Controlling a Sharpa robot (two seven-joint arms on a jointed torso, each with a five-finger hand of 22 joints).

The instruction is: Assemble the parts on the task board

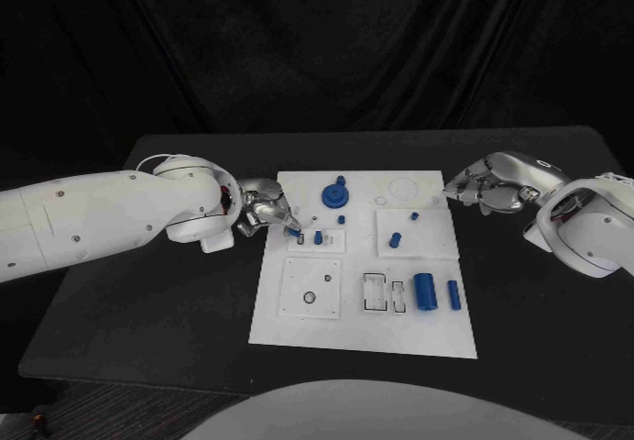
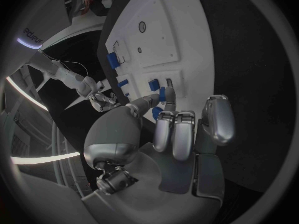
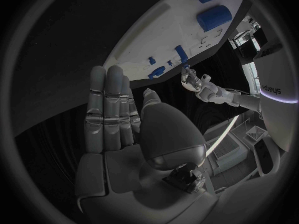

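While the left hand [image 1: 265, 213] sits at the left edge of the task board [image 1: 364, 321], it pinches a small blue peg [image 1: 290, 232] between thumb and a fingertip, right over the small square plate with two slots [image 1: 317, 240] on the board's left side. In the left wrist view the same blue peg [image 2: 162, 94] sits at the fingertips [image 2: 169, 98], with the other fingers curled in toward the palm; I cannot tell if the peg touches the plate yet. One more short blue peg [image 1: 319, 237] stands in that slotted plate.

Task board lies in the middle of the black surface [image 1: 158, 302]. Far end of it: a blue round gear-like part [image 1: 335, 194] with a knob on top, and a small blue pin [image 1: 341, 220] just near of it. Right of centre, a square plate [image 1: 415, 231] carries two upright blue pegs [image 1: 395, 240]. Near right: a large blue cylinder [image 1: 424, 291] lying flat, a thinner blue rod [image 1: 453, 293] beside it on the right, and empty rectangular slots [image 1: 386, 292] to its left. Near left: a square plate with a small ring hole [image 1: 311, 288].

Right hand [image 1: 492, 188] hovers off the board's far right corner, holding nothing. Right wrist view shows its fingers [image 3: 109, 109] straight and pressed side by side, palm bare.
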